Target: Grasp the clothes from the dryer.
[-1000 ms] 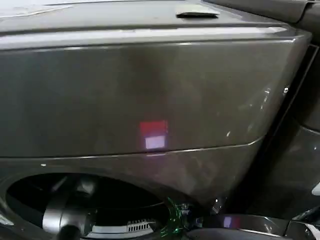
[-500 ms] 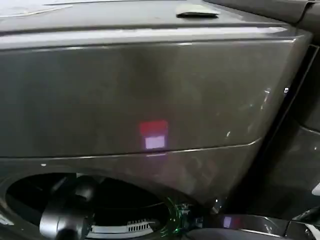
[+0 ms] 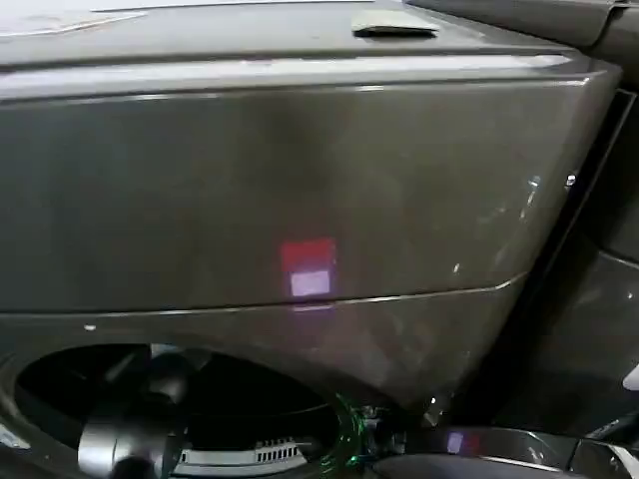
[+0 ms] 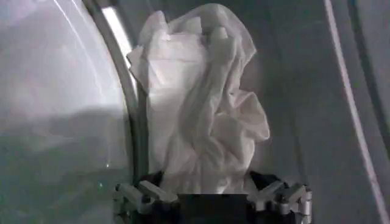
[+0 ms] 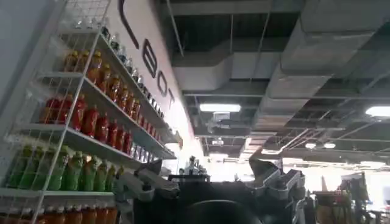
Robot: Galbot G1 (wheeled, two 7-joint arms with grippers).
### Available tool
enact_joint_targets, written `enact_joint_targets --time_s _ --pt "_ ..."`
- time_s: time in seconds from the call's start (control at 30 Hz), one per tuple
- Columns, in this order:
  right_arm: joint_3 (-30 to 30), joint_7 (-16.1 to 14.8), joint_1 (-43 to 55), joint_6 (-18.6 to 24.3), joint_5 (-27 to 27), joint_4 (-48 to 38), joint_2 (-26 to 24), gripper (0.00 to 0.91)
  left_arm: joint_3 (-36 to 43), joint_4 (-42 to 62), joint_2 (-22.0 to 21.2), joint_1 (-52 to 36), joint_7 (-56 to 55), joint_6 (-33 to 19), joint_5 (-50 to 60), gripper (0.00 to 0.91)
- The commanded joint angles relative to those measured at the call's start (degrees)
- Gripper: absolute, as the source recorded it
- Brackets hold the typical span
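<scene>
Left hand (image 4: 212, 198) deep inside large bronze-grey metal dryer (image 3: 300, 190), fingers spread apart either side of small white crumpled fabric clothes (image 4: 198, 103), not yet clamped. Bundle straight ahead, long axis running away from hand, against smooth drum wall; soft, creased, yielding. Right hand (image 5: 210, 182) parked outside, splayed, pointing ceilingward.

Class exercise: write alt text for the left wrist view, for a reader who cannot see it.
A crumpled white bundle of clothes sits between the open fingers of the left tool, inside the dryer. The grey drum wall curves behind, and a bright metal rim runs beside the fabric.
</scene>
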Motion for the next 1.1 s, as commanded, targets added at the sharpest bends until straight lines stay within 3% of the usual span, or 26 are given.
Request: enact_joint_targets --time_s 0.03,0.73,0.8,0.87,0.93,1.03,1.1 --pt "-0.40 0.06 0.08 0.21 -0.12 -0.25 0.08 0.907 -0.98 0.73 0.13 0.14 1.59 0.21 -1.90 0.148" --pt "-0.67 -0.02 0.06 0.46 -0.18 -0.61 0.10 0.907 -1.14 1.27 0.02 -0.81 1.70 -1.00 -3.34 0.125" --pt "-0.75 -0.18 0.07 0.30 -0.03 -0.47 0.13 0.907 -1.23 1.06 0.08 -0.79 1.97 -1.03 -3.59 0.091" --pt "-0.93 -0.67 0.00 -0.04 0.39 -0.07 0.19 0.907 -1.34 0.71 0.23 -0.66 2.33 -1.02 -5.02 0.000" --pt "-1.10 -0.99 -0.06 -0.59 1.46 0.59 0.26 0.907 -1.34 -0.42 0.40 -0.25 2.54 -0.85 -6.62 0.000" --pt "-1.27 -0.98 0.09 -2.77 2.67 2.12 0.61 0.907 -4.35 -3.58 -0.26 1.33 0.46 0.39 -9.83 0.000" --pt "-1.39 -0.95 0.06 -3.41 3.19 3.15 0.78 0.907 -4.34 -7.07 -0.43 3.08 -2.38 4.09 -14.55 0.000"
